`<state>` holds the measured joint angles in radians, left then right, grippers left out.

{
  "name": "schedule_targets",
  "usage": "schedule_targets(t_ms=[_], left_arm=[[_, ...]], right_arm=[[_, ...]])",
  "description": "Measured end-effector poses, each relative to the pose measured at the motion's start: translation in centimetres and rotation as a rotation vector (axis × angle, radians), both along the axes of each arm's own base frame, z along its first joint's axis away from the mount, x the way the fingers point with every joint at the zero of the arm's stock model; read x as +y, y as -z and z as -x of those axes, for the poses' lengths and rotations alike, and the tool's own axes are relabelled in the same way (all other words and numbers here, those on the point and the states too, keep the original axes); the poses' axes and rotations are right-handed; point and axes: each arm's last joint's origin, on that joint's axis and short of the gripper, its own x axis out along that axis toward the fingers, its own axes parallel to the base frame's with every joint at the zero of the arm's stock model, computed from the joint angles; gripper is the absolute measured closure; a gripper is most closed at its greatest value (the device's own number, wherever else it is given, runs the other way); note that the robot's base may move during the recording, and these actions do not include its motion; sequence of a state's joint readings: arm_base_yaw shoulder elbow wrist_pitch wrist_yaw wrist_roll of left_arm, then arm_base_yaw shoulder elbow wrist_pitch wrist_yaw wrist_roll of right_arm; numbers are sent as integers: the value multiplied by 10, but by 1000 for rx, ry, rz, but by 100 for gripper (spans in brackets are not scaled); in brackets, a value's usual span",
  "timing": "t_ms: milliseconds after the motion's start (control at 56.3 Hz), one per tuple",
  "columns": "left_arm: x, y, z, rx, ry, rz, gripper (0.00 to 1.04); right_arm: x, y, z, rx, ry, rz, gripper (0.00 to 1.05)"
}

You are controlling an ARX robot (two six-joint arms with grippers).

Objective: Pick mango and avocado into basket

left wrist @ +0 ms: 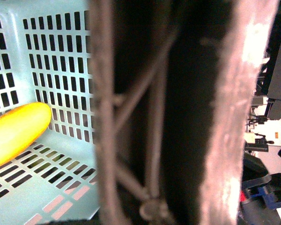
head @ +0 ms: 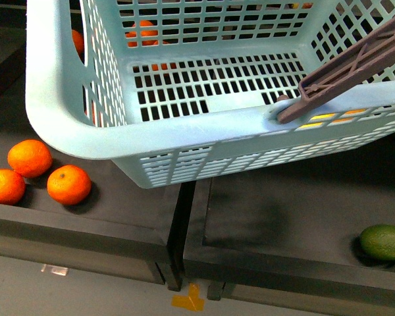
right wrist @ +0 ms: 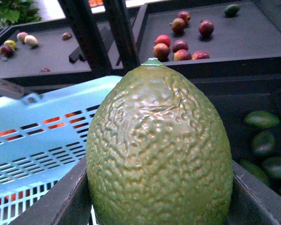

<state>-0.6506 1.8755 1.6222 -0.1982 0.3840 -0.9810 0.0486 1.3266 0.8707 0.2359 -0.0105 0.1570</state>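
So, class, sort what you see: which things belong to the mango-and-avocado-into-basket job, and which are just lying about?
Belong to the job:
basket
mango, lying inside it
avocado

Just lying about:
oranges
red fruits on a far tray
several green fruits on the right-hand tray

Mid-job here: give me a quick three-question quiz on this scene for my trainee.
1. True or false: the mango already lies inside the basket.
2. What does the right gripper hold? A) a lime B) the avocado C) a pear
3. In the front view, how many oranges lie uncovered on the tray left of the basket?
Key: 1 true; 2 B; 3 three.
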Motion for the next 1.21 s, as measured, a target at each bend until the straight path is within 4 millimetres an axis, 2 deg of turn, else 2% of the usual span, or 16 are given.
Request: schedule_targets(t_ms=[124,284,532,710,887,941,1029,1207], left_arm=[[0,0,0,-1,-2,-1,92],[0,0,0,-1,-2,0,92],[0,0,0,0,-1,-1,92],[0,0,0,3,-1,1,92],[0,0,0,2,-6,-1,92],[0,0,0,1,-10,-2,92],[0,0,0,-3,-8,-5,92],[0,0,0,8,-3,3,92]], right_arm=[[17,11,-1,31,-27,0,41],[25,16,1,46,-37,-2,40],[28,14,5,45,-43,-9,9],[17,6,10,25,12,-17,9],[-10,3,20,23,199,8,9],[-17,7,31,-78,135,38,17],[-14,22,56,-224,45,100,36],[-15,60,91,-212,42,139,76]])
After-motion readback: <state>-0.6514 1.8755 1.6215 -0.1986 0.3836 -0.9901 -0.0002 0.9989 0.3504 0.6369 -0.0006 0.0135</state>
